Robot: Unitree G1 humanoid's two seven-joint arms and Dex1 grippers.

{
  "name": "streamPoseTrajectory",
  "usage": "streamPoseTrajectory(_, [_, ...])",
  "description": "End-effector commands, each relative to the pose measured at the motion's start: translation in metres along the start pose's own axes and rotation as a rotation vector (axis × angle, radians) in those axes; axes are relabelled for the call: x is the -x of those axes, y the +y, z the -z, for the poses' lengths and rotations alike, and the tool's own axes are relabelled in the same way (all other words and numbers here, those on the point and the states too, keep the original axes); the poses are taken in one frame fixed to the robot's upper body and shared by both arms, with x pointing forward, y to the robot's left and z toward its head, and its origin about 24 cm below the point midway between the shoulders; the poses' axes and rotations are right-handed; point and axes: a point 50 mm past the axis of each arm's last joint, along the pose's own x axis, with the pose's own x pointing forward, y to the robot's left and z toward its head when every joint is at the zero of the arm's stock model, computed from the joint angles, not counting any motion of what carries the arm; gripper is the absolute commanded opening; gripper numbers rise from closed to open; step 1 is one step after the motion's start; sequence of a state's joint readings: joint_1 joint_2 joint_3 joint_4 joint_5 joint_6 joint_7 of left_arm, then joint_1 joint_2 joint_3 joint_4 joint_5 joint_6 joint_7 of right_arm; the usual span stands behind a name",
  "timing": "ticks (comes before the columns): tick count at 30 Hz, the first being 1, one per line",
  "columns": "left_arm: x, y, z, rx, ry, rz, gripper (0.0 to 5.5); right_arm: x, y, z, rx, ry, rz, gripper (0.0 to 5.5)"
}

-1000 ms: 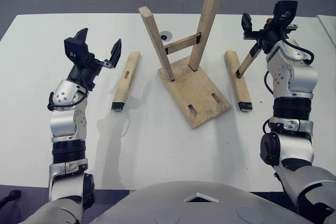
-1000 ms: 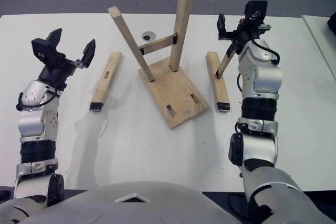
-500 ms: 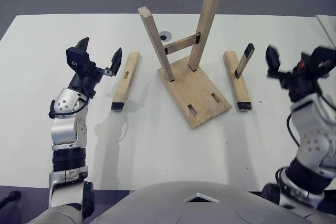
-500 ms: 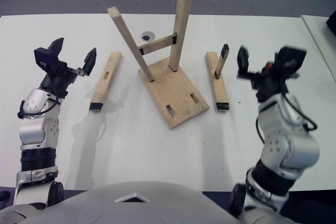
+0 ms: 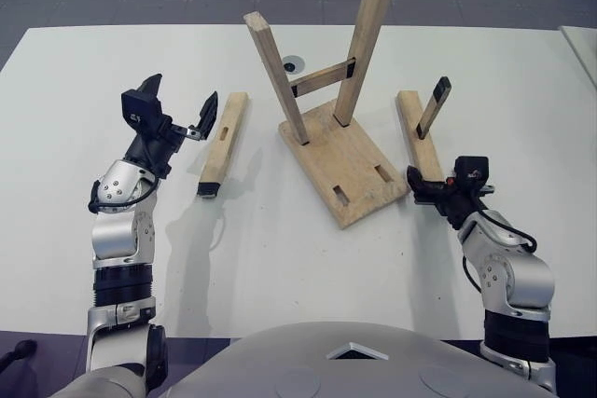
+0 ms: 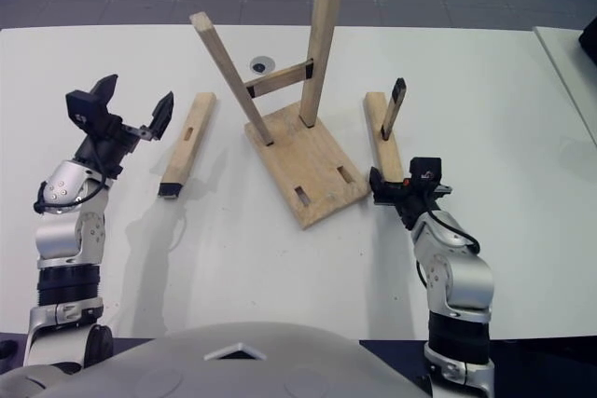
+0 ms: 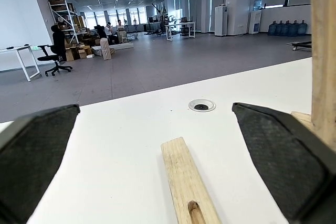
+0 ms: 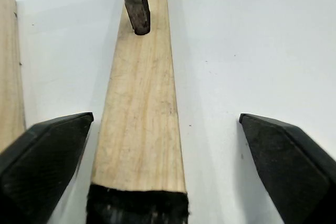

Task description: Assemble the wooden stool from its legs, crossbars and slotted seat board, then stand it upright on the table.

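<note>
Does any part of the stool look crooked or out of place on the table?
Yes. The two legs fitted in the seat board lean apart, not parallel. The crossbar plugged into the loose leg on the right sticks up tilted.

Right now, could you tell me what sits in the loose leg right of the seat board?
A short crossbar stands tilted in the slot of the leg; its lower tip is hidden inside it.
</note>
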State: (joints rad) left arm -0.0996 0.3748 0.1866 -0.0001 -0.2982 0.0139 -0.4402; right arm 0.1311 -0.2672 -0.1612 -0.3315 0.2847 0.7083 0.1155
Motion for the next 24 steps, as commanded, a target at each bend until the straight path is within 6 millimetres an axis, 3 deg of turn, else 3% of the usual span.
streamPoseTrajectory(1, [-0.001,0.001,0.001,-0.008,0.014,0.003,5.40,-0.003,0.000,0.007,0.028,0.036,0.009,4.49])
streamPoseTrajectory(10, [-0.001,0.000,0.002,0.018,0.020,-0.006,5.40,-0.004,-0.003,0.011,0.052,0.063,0.049,3.08])
streamPoseTrajectory(15, [-0.004,0.001,-0.002,0.033,0.008,-0.020,5.40,-0.007,-0.002,-0.003,0.027,-0.012,0.037,2.41])
streamPoseTrajectory(17, [-0.006,0.003,-0.008,0.049,-0.013,-0.031,5.40,-0.006,-0.003,-0.018,0.001,-0.084,0.027,2.10])
streamPoseTrajectory(24, [-0.016,0.016,-0.043,0.280,-0.168,-0.055,5.40,0.015,-0.014,-0.101,-0.067,-0.388,-0.016,2.07])
